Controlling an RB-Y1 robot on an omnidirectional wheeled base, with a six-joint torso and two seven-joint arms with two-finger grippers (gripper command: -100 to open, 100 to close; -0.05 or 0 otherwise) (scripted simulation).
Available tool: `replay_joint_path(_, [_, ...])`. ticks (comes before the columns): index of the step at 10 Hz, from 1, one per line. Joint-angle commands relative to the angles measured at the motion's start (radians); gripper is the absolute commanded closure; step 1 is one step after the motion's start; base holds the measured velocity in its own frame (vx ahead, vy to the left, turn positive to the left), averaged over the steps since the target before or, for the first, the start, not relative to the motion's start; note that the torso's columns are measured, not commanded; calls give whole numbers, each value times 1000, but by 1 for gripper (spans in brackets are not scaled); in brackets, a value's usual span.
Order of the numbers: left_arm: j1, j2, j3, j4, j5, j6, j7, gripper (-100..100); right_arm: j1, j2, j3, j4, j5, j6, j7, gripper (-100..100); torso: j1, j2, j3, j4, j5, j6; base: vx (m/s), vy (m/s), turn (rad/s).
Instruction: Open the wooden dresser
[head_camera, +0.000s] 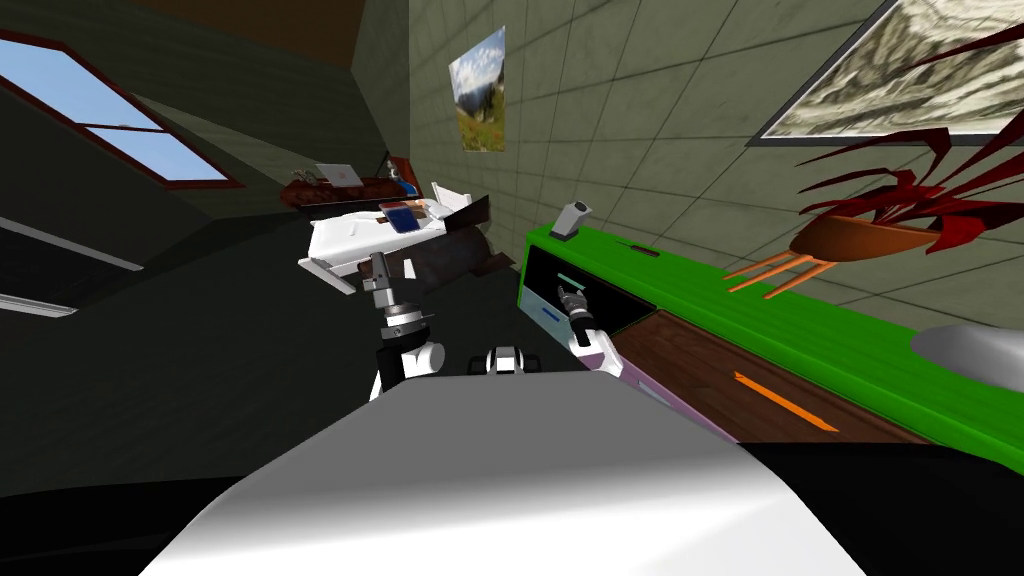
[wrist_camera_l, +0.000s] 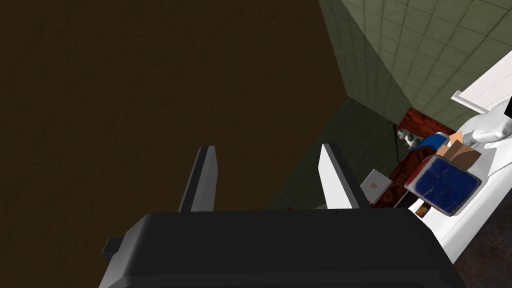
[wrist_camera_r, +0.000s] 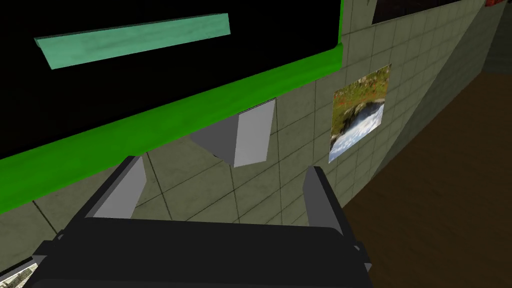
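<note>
The long dresser (head_camera: 760, 300), with its bright green top and dark brown wooden fronts, runs along the tiled wall on my right. I have the right claw (wrist_camera_r: 220, 200) up at its far end, fingers spread and holding nothing, aimed at the black front panel (wrist_camera_r: 150, 85) that carries a pale teal bar handle (wrist_camera_r: 132, 39). The spread seems meant for straddling that bar, which is near but not yet between the fingers. A small grey wedge-shaped block (wrist_camera_r: 245, 132) stands on the top just beyond. The left claw (wrist_camera_l: 270, 175) is raised out of the way, fingers apart and empty.
</note>
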Motion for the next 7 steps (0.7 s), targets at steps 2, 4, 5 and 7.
replay_joint_path(2, [0,0,0,0,0,0,0,0,-14,8,-4,51,87,63,59,-100,0,0,0,0,0,0,51,47,42])
replay_joint_path(4, [0,0,0,0,0,0,0,0,-32,4,-6,88,134,108,93,-100,0,0,0,0,0,0,44,46,39])
replay_joint_path(5, [0,0,0,0,0,0,0,0,-49,1,-8,122,168,153,127,-100,-1,0,0,0,0,0,48,51,56])
replay_joint_path(7, [0,0,0,0,0,0,0,0,-67,-3,-10,165,224,193,161,-100,0,0,0,0,0,0,46,41,36])
